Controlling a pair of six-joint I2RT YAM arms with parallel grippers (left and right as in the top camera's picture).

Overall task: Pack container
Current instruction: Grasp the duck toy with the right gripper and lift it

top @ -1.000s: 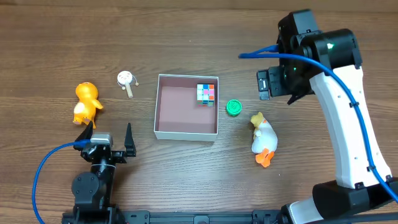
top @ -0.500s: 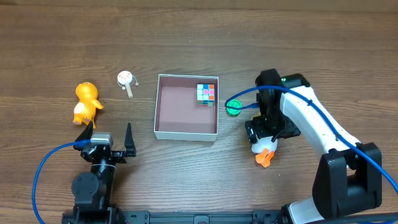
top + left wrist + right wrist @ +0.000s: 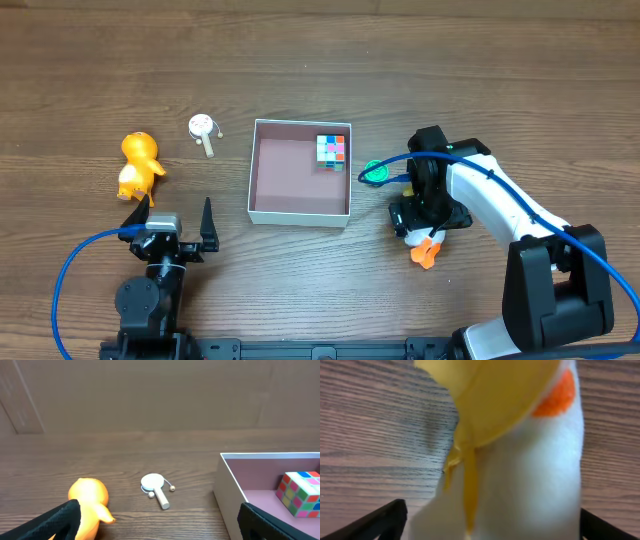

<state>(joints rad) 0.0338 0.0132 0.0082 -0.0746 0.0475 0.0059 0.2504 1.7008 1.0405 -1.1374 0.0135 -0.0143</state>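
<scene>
The container (image 3: 300, 212), a shallow white-walled box with a pink floor, sits mid-table and holds a colourful cube (image 3: 331, 150) in its far right corner. It also shows in the left wrist view (image 3: 230, 490) with the cube (image 3: 300, 493). My right gripper (image 3: 425, 215) is low over a white duck toy with orange feet (image 3: 428, 250), right of the container. In the right wrist view the duck (image 3: 520, 475) fills the space between the spread fingers (image 3: 490, 525). My left gripper (image 3: 170, 214) is open and empty, front left.
A green disc (image 3: 375, 173) lies just right of the container, next to my right arm. An orange duck (image 3: 138, 165) and a small white paddle (image 3: 204, 129) lie left of the container; both show in the left wrist view, the duck (image 3: 89, 497) and the paddle (image 3: 155, 487).
My right arm has come down from high at the back right onto the white duck and settled lower around it. The left arm and the other things have not moved.
</scene>
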